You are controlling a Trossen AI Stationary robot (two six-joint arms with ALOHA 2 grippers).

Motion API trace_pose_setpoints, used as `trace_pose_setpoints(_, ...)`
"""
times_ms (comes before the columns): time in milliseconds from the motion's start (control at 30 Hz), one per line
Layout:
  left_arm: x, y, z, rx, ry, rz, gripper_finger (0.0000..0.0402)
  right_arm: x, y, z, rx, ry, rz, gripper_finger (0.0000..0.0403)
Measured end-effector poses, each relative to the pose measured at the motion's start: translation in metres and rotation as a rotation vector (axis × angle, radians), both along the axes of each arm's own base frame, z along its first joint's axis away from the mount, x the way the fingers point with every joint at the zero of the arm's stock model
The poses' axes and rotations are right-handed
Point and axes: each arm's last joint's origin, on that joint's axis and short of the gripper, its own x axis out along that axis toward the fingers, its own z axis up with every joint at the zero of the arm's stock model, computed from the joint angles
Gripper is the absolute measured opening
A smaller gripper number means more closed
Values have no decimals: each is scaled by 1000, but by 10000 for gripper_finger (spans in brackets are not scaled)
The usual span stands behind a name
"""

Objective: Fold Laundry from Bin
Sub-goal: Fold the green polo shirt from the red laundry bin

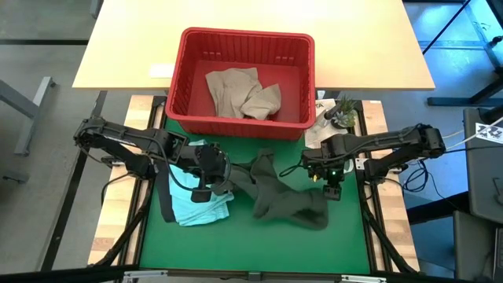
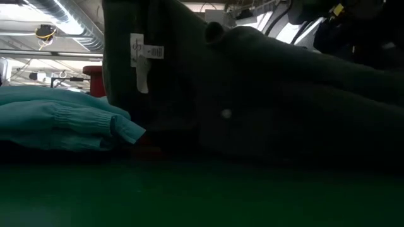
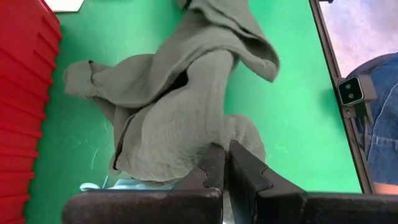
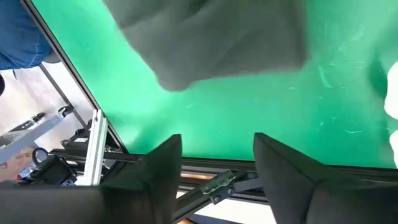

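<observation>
On green mat (image 1: 346,236): olive garment (image 1: 287,200) pinched by left gripper (image 1: 211,187) for spreading; right gripper (image 1: 332,187) spread, empty.

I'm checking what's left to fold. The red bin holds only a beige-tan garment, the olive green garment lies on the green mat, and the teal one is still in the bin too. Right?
Not quite: the teal garment is not in the red bin. The high view shows it on the green mat, left of the olive green garment. Only the beige-tan garment lies in the bin.
</observation>
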Motion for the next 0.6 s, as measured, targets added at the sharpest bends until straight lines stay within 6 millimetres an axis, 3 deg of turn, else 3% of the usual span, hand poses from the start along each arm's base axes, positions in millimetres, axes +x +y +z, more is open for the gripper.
trace_pose_setpoints(133,0,0,0,0,-1,0,0,3,0,2,2,-27,0,225)
trace_pose_setpoints(233,0,0,0,0,-1,0,0,14,1,9,7,-140,0,227)
trace_pose_setpoints(600,0,0,0,1,-1,0,0,77,12,44,20,-869,2,226)
